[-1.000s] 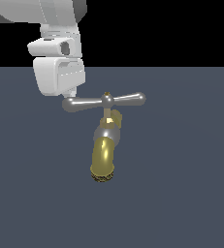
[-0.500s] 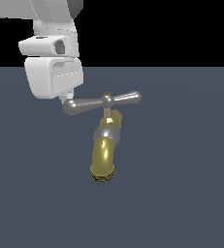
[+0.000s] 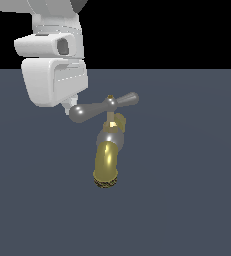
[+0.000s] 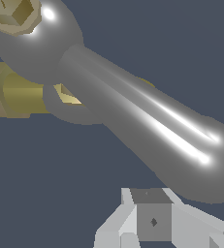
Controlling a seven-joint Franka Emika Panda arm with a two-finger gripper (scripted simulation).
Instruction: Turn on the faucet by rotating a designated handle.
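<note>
The faucet (image 3: 107,161) stands near the middle of the exterior view, its golden-brass spout curving down to a rough rim. Across its top lies the handle (image 3: 104,107), a silver crossbar set slantwise, with the bulb toward the exterior view's left lower and nearer. My gripper (image 3: 67,107) hangs from the white hand (image 3: 54,82) and touches that bulb from behind. In the wrist view the handle (image 4: 133,111) fills the frame, running from its hub and brass stem (image 4: 14,12) to the bulb. The gripper (image 4: 152,220) sits beside the bulb, shut with nothing between its fingers.
A flat dark grey-blue floor (image 3: 187,190) surrounds the faucet on all sides, and the background above it is black. The brass faucet body (image 4: 14,94) shows under the handle in the wrist view.
My hand has come forward and slightly down, pushing the bulb on the exterior view's left. The crossbar has rotated from nearly level to slanted, with its other end now higher and farther back.
</note>
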